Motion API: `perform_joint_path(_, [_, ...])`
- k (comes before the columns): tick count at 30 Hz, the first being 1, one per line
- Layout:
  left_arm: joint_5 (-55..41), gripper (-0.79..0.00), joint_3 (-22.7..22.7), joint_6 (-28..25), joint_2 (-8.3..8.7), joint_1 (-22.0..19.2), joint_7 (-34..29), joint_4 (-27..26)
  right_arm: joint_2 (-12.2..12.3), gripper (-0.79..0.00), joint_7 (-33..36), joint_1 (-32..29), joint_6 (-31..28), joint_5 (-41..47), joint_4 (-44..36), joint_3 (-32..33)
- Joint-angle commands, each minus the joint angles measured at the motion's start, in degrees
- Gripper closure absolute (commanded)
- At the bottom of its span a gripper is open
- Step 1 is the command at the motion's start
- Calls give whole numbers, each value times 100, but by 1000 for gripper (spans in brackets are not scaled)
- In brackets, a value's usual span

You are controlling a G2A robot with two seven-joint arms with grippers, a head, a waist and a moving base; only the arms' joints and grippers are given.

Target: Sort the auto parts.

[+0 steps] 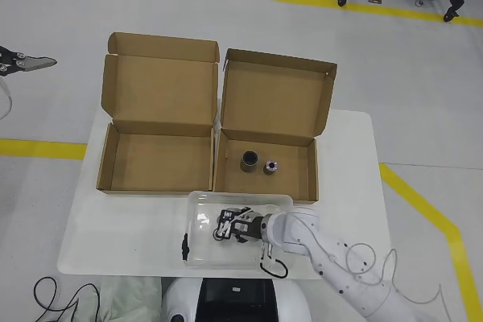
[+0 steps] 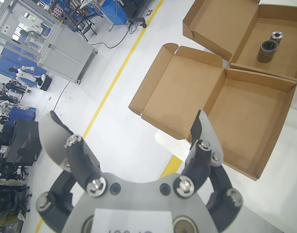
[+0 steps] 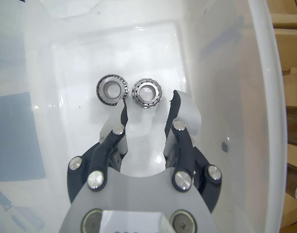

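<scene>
No print is legible; a white label [image 2: 134, 220] at the base of the left gripper [image 2: 126, 120] shows only cut-off characters.

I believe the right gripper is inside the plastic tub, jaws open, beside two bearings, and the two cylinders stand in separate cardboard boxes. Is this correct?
Not quite. The top view shows the dark cylinder and the small cylinder together in one cardboard box. The rest holds: the right gripper is inside the plastic tub, jaws open, beside two bearings.
</scene>
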Motion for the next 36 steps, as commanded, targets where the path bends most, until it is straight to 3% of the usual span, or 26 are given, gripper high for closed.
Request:
perform_joint_path(1, [0, -785, 0, 0, 0, 0, 0, 0, -12, -305, -30, 15, 51, -40, 27, -19])
perform_joint_path(27, [0, -785, 0, 0, 0, 0, 0, 0, -342, -326, -455, 524, 17, -6, 790, -531])
perform_joint_path(29, [0, -785, 0, 0, 0, 0, 0, 0, -356, -292, -442, 534, 24, -8, 814, -540])
perform_joint_path(31, [0, -785, 0, 0, 0, 0, 0, 0, -362, -71, -427, 529, 33, -10, 821, -538])
perform_joint_path(32, [0, -785, 0, 0, 0, 0, 0, 0, -364, 0, -416, 525, 34, -8, 823, -534])
perform_joint_path(36, [0, -785, 0, 0, 0, 0, 0, 0, -367, 0, -385, 511, 27, -28, 782, -517])
